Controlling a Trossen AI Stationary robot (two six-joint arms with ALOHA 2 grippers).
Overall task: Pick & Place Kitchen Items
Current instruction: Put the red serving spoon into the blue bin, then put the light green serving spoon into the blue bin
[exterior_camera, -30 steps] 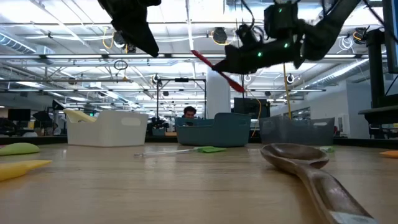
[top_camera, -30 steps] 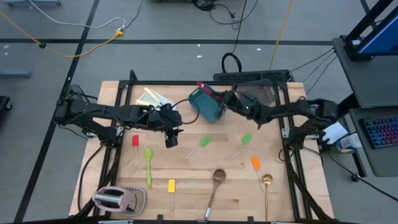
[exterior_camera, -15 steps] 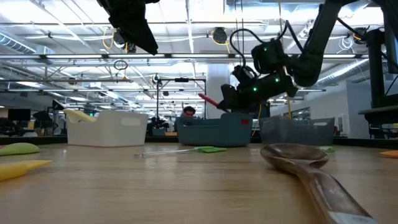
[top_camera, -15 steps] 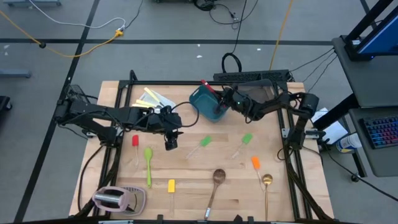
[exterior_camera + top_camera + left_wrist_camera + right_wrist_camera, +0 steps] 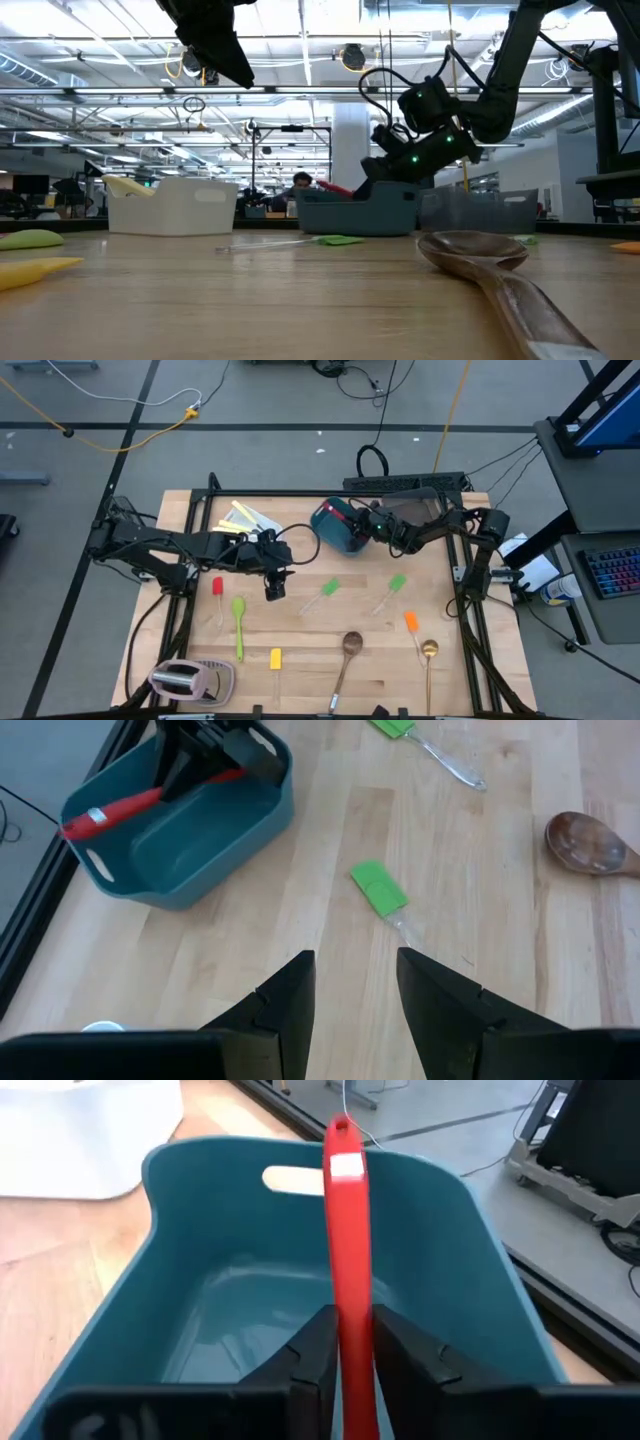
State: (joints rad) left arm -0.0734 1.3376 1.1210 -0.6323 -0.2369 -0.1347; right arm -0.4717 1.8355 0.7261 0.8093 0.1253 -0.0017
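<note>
My right gripper (image 5: 363,527) is inside the teal tub (image 5: 335,530), shut on a red-handled utensil (image 5: 345,1230). The utensil's free end, with a white label, reaches over the tub's rim (image 5: 85,818). My left gripper (image 5: 275,583) is open and empty, hovering above the table between the white tub (image 5: 240,520) and a green spatula (image 5: 328,588). A second green spatula (image 5: 397,583), an orange spatula (image 5: 410,622), a gold spoon (image 5: 429,650), a wooden spoon (image 5: 351,643), a yellow spatula (image 5: 276,658), a green spoon (image 5: 238,610) and a red spatula (image 5: 217,588) lie flat on the table. My right gripper pinches the red utensil's handle (image 5: 352,1330) between its two fingers. It comes slanting down from the table's right side into the tub. The handle runs straight out ahead of the fingers. Its labelled end (image 5: 344,1165) points toward the tub's left rim; the gripper hides the other end.
Cream-handled knives lie in the white tub at the far left. A smoky-grey tub (image 5: 420,510) stands at the far right behind my right arm. A pinkish toaster (image 5: 185,678) sits at the near left corner. Bare wood shows in the table's middle.
My right gripper has come down from high above the table into the teal tub, still shut on the red utensil, which has gone from steeply tilted to nearly level. The teal tub has slid a little toward the table's right.
</note>
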